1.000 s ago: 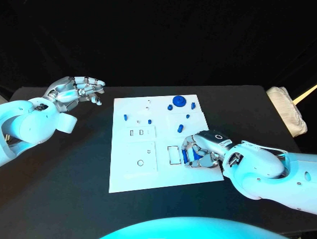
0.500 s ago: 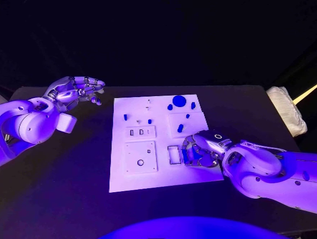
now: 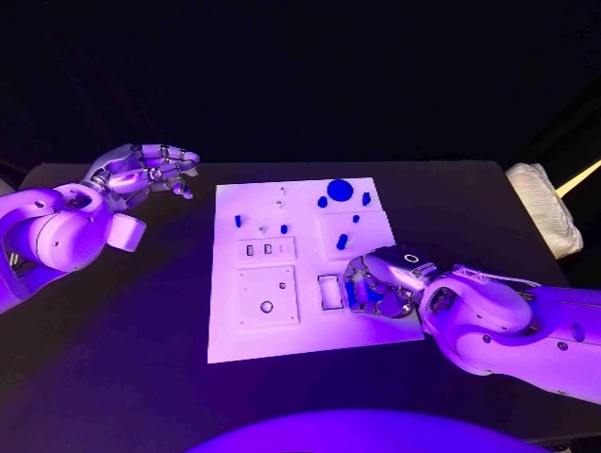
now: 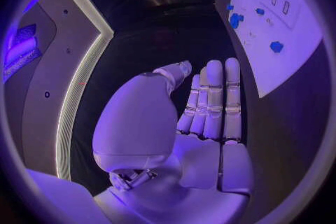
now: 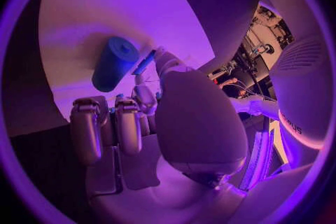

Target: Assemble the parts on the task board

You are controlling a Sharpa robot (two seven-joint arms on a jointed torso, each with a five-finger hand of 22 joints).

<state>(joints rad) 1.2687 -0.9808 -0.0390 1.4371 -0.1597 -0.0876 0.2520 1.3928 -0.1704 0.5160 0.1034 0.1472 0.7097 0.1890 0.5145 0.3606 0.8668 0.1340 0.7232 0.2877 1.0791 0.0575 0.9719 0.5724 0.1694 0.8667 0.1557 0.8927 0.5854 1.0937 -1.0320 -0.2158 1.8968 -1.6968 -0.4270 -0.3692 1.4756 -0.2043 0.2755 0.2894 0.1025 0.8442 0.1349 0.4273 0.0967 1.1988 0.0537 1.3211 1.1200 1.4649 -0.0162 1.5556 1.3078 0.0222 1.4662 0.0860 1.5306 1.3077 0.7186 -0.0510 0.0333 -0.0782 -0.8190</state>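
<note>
- Since a second ago almost nothing has shifted: the right robot hand has stayed curled at the near right part of the task board, perhaps edged slightly toward the rectangular slot; the left robot hand has not moved.
- The right robot hand is grasping a blue cylinder; in the right wrist view its fingertips meet one end of the piece, which lies close over the white board.
- The left robot hand is released, fingers loosely apart with nothing in them, hovering above the dark surface just off the board's far left corner.
- Other blue parts sit toward the far end of the board, among them a round disc and several small pegs.
- Judgement on the step: this looks like seating the held cylinder in a socket near the right hand. I cannot tell which socket, as the hand hides it.
- To do it well: square the cylinder's axis to the hole before pressing, lower slowly, and let go only once it sits flush.
- Risk: a tilted entry could jam the piece or nudge the board.
</note>
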